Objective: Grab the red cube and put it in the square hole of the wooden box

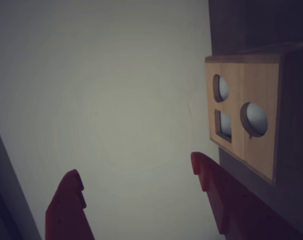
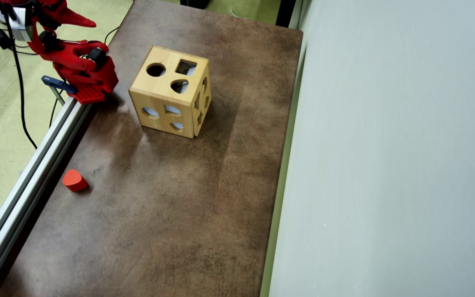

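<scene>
The wooden box stands on the brown table, right of my red arm in the overhead view. The square hole is in its top face, beside a round cutout and a half-round one. The red cube is in view only in the overhead view. In the wrist view my gripper is open, its red fingers far apart with nothing between them. It hangs in the air facing a pale wall, and the wooden box shows at the right with three cutouts in one face.
The red cube lies near the table's left edge, by the aluminium rail. A pale wall runs along the table's right side. Cables trail over the floor at the left.
</scene>
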